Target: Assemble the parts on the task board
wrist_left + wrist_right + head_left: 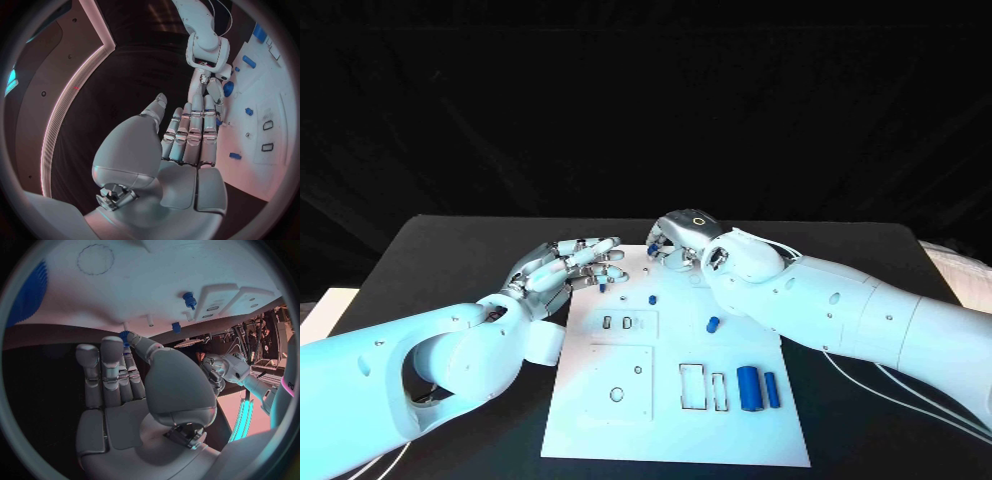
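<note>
right hand (678,240) pinching a small blue part (124,335) at task board (678,440) far edge | left hand (574,264) spread, empty | I'd guess part's light, stiff, slippery plastic, pinch mid-body

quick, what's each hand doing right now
left hand: open, holds nothing
right hand: pinches a small blue part

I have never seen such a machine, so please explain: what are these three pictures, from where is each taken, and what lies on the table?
This is a robot with two white arms and silver hands. One camera looks down from its head; the two round pictures come from cameras at its wrists. On the black table lies a white task board with small blue parts. The right hand pinches a small blue part at the board's far edge. The left hand rests beside the board, fingers straight, holding nothing.
</note>
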You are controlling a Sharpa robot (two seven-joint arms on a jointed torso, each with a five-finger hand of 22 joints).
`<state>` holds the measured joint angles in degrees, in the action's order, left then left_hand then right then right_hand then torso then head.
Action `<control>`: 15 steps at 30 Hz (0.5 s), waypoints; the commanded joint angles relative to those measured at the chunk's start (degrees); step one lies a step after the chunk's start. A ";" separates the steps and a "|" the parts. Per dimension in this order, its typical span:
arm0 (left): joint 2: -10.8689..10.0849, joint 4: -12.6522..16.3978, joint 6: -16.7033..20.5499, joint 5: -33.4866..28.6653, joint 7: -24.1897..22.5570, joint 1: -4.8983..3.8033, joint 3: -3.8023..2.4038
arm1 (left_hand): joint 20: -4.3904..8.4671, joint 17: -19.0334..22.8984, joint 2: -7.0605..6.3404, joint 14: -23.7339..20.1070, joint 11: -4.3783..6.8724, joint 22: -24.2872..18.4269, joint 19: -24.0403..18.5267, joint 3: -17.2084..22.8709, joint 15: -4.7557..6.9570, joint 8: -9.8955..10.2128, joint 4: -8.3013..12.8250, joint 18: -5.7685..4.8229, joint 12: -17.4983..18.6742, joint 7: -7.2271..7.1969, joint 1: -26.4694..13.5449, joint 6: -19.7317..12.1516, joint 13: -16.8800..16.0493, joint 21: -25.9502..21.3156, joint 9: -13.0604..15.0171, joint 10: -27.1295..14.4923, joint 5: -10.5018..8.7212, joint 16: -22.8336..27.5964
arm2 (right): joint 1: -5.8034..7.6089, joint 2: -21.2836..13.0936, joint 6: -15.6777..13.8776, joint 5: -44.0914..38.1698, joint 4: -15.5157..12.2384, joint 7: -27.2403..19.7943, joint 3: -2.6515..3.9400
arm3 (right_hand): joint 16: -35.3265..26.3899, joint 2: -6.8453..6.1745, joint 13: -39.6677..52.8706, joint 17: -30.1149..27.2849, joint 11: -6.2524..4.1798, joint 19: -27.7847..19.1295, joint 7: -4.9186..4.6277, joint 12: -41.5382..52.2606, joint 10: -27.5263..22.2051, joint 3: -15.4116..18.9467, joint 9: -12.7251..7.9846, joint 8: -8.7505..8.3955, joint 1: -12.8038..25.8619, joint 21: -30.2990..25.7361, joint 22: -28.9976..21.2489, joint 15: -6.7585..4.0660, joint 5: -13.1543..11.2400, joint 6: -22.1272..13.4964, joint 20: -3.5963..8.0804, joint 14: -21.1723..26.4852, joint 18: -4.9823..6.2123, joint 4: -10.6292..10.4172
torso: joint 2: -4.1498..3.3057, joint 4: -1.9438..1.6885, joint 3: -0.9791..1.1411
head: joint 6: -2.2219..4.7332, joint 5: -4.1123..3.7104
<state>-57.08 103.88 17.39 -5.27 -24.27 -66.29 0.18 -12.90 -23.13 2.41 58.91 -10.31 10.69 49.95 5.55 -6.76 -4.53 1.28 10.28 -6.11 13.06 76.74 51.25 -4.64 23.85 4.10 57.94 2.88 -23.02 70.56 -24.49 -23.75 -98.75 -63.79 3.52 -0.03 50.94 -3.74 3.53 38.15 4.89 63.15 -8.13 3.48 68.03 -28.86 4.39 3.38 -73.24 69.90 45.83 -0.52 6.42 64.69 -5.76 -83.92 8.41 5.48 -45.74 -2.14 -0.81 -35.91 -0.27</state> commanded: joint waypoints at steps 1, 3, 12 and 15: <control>0.05 -0.09 -1.17 -0.12 -0.34 -0.10 -0.05 | -0.10 0.01 0.66 -0.39 -0.02 -0.05 -0.47 0.05 -0.10 0.34 0.25 0.01 0.20 0.82 0.00 -0.35 0.06 -0.27 -0.07 -0.44 0.10 0.28 | -0.36 -0.15 1.71 -0.71 -0.32 0.32 -0.21 | 0.31 -0.15 0.05 0.07 -0.07 0.10 -0.17 0.03 -0.29 -0.02 0.05 0.33 0.56 0.22 0.06 0.39 -0.27 0.12 -0.27 0.05 -0.38 -0.32 | -0.03 -0.04 0.03 | -0.04 -0.02; 0.04 -0.16 -1.17 -0.12 -0.34 -0.10 -0.05 | -0.10 0.01 0.66 -0.39 -0.02 -0.05 -0.47 0.05 -0.10 0.34 0.25 0.01 0.20 0.82 0.00 -0.35 0.06 -0.27 -0.07 -0.44 0.10 0.28 | -0.38 -0.26 1.41 -0.72 -0.54 0.34 -0.21 | 0.40 -0.17 0.06 0.15 -0.08 0.11 -0.18 0.05 -0.26 0.00 0.05 0.35 0.61 0.24 0.10 0.39 -0.27 0.14 -0.28 0.05 -0.38 -0.37 | -0.02 -0.02 0.04 | -0.04 -0.01; 0.12 -0.40 -1.24 -0.12 -0.31 -0.11 -0.05 | -0.11 0.01 0.71 -0.40 -0.02 -0.06 -0.50 0.09 -0.11 0.34 0.29 0.02 0.17 0.80 0.02 -0.36 0.06 -0.28 -0.06 -0.45 0.10 0.29 | -0.48 -0.29 0.77 -0.78 -0.98 0.84 -0.21 | 0.40 -0.22 0.06 0.11 -0.08 0.10 -0.18 0.07 -0.24 0.02 0.06 0.36 0.66 0.25 0.09 0.40 -0.26 0.16 -0.29 0.05 -0.38 -0.41 | -0.06 -0.05 0.01 | -0.01 0.04; 0.15 -0.40 -1.29 -0.12 -0.29 -0.11 -0.05 | -0.11 0.01 0.71 -0.40 -0.02 -0.06 -0.50 0.09 -0.11 0.34 0.29 0.02 0.17 0.80 0.02 -0.36 0.06 -0.28 -0.06 -0.45 0.10 0.29 | -0.49 -0.22 0.89 -0.84 -0.80 1.29 -0.21 | 0.46 -0.34 0.07 0.12 -0.07 0.07 -0.20 0.07 -0.24 0.08 0.06 0.36 0.79 0.26 0.09 0.40 -0.29 0.15 -0.30 0.06 -0.37 -0.51 | -0.10 -0.04 -0.01 | -0.01 0.00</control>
<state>-57.05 103.42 17.35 -5.28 -24.25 -66.31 0.18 -13.11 -23.13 2.41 58.91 -10.31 10.69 49.74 5.55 -6.76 -4.54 1.28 10.28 -6.11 13.06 76.74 51.25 -4.64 23.85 4.10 57.94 2.88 -23.02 70.25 -24.80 -23.62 -98.84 -64.56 4.20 -0.15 51.16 -3.96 3.51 38.24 4.89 63.24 -8.15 3.48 68.03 -28.85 4.38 3.54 -73.02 69.90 45.84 -0.52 6.40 64.67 -5.86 -83.92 8.41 5.36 -45.80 -2.18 -0.79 -35.92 -0.22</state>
